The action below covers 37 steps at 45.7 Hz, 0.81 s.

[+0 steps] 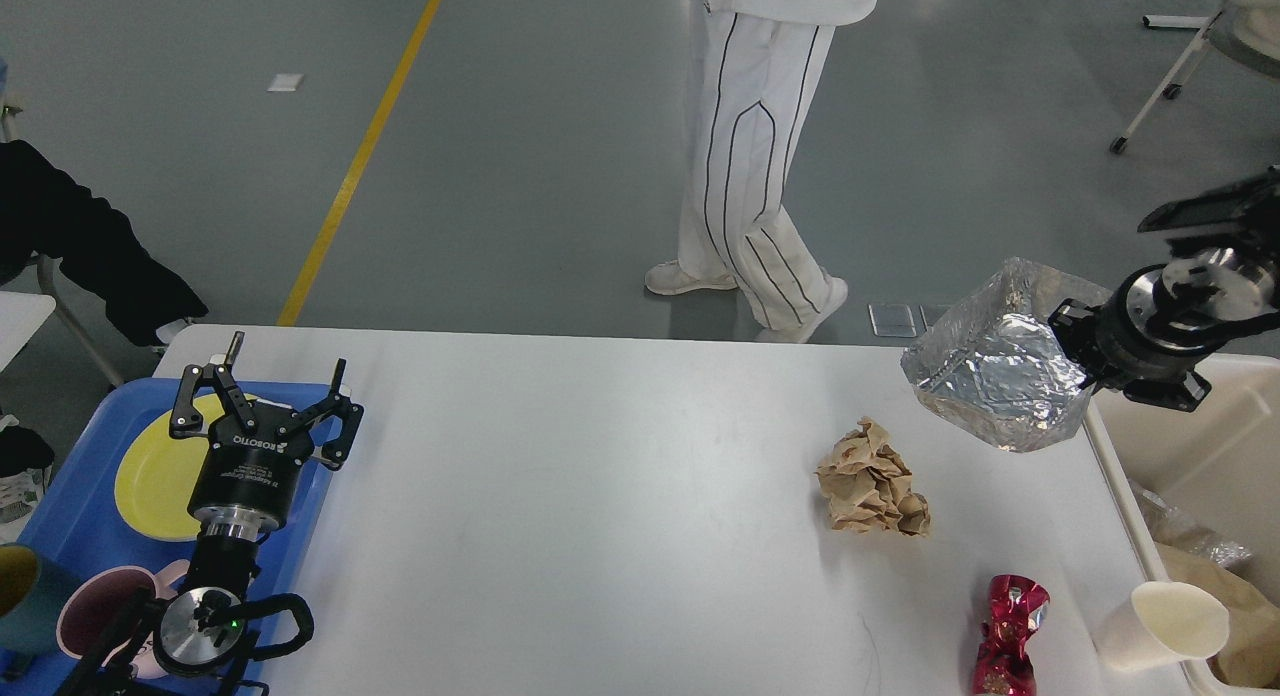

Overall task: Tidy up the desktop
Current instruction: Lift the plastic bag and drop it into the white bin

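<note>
At far left, a blue tray (75,531) rests on the left end of the desktop (600,496), the wide white tabletop that fills the lower half of the view. The tray holds a yellow plate (150,476), a pink mug (100,611) and, at the very edge, a teal cup (20,596). The left gripper (285,376) hovers above the tray and plate, fingers spread wide and holding nothing. Right of centre, a crumpled brown paper ball (872,481) lies on the desktop; nearer the front edge lies a crushed red wrapper (1010,621), and beside it a white paper cup (1160,626) standing upright. At upper right, the right gripper (1075,351) grips a crumpled silver foil bag (995,366), raised above the desktop's right end, just beside a cream bin (1230,446) containing scrap paper.
</note>
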Available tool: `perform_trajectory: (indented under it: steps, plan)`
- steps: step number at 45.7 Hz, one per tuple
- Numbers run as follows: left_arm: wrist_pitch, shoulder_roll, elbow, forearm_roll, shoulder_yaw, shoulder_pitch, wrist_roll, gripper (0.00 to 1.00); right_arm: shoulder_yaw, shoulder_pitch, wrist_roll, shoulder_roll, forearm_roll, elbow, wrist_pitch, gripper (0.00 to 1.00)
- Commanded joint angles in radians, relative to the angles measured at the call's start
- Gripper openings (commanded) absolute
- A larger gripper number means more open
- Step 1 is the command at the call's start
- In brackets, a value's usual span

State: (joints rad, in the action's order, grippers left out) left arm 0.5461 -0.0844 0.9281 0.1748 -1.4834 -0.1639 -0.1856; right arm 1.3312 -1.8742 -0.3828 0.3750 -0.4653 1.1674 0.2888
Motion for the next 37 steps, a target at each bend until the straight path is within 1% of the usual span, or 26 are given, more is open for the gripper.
perform_trajectory:
  steps: [1, 6, 9, 11, 14, 17, 19, 21, 25, 32, 35, 37]
  plan:
    - [0.000, 0.000, 0.000, 0.000, 0.000, 0.001, 0.000, 0.96, 0.068, -0.215, 0.015, -0.013, 0.094, 0.124, 0.125, 0.00]
    - [0.000, 0.000, 0.000, 0.000, 0.000, 0.001, 0.000, 0.96, 0.079, -0.406, 0.068, -0.010, 0.194, 0.254, 0.260, 0.00]
    - [0.000, 0.000, 0.000, 0.000, 0.000, 0.000, 0.000, 0.96, 0.079, -0.508, 0.110, -0.008, 0.256, 0.320, 0.326, 0.00]
    - [0.000, 0.000, 0.000, 0.000, 0.000, 0.001, 0.000, 0.96, 0.080, -0.566, 0.151, -0.008, 0.283, 0.359, 0.365, 0.00]
    - [0.000, 0.000, 0.000, 0.000, 0.000, 0.000, 0.000, 0.96, 0.094, -0.628, 0.225, -0.008, 0.306, 0.400, 0.404, 0.00]
    - [0.000, 0.000, 0.000, 0.000, 0.000, 0.000, -0.002, 0.96, 0.137, -0.667, 0.301, -0.014, 0.341, 0.431, 0.418, 0.00]
    - [0.000, 0.000, -0.002, 0.000, 0.000, 0.000, 0.000, 0.96, 0.163, -0.694, 0.340, -0.019, 0.362, 0.443, 0.420, 0.00]
    - [0.000, 0.000, -0.002, 0.000, 0.000, 0.000, 0.000, 0.96, 0.180, -0.720, 0.364, -0.025, 0.376, 0.457, 0.421, 0.00]
    - [0.000, 0.000, -0.002, 0.000, 0.000, 0.001, 0.000, 0.96, 0.210, -0.740, 0.369, -0.036, 0.385, 0.472, 0.421, 0.00]
    - [0.000, 0.000, 0.000, 0.000, 0.000, 0.000, -0.001, 0.96, 0.241, -0.738, 0.361, -0.031, 0.387, 0.463, 0.408, 0.00]
    - [0.000, 0.000, 0.000, 0.000, 0.000, 0.001, 0.000, 0.96, 0.273, -0.729, 0.361, -0.027, 0.386, 0.446, 0.380, 0.00]
    - [0.000, 0.000, 0.000, 0.000, 0.000, 0.001, 0.000, 0.96, 0.302, -0.711, 0.360, -0.019, 0.386, 0.434, 0.343, 0.00]
